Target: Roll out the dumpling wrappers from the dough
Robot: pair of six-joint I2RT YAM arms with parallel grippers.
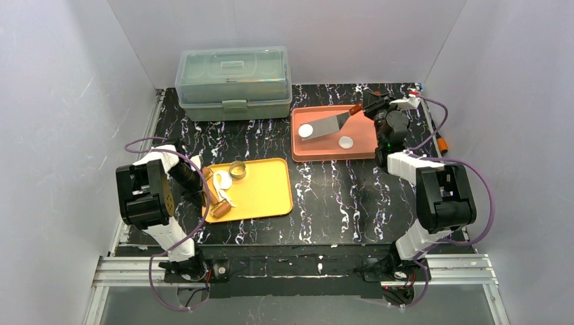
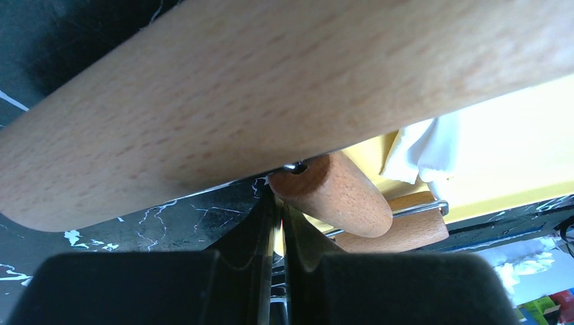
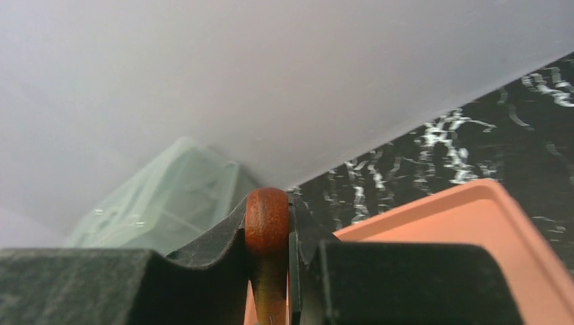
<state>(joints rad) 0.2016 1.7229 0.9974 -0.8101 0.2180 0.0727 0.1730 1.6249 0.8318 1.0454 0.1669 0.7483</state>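
**Both arms holding tools, dough on yellow tray, one wrapper on orange tray, one at spatula blade tip**

Left gripper (image 2: pixel 279 211) is clamped on a wooden rolling pin (image 1: pixel 216 198), with the jaws almost together at the pin's metal fitting. The pin lies across the left edge of the yellow tray (image 1: pixel 264 196). The dough (image 1: pixel 221 181) is a ragged white piece on the left part of that tray. It sits right against the pin, with a metal ring (image 1: pixel 237 169) just beside it on the tray.

Right gripper (image 1: pixel 369 105) is closed on the reddish wooden handle of a spatula (image 1: pixel 327 124). The blade reaches out over the orange tray (image 1: pixel 325 152) at the far right of the black marbled table (image 1: pixel 338 196). Two dumpling wrappers (image 1: pixel 306 130) lie apart from each other. One meets the blade tip, and I cannot tell whether it lies on the blade. The other is near the tray's front right.

A clear lidded box (image 1: pixel 233 82) sits at the back of the table.
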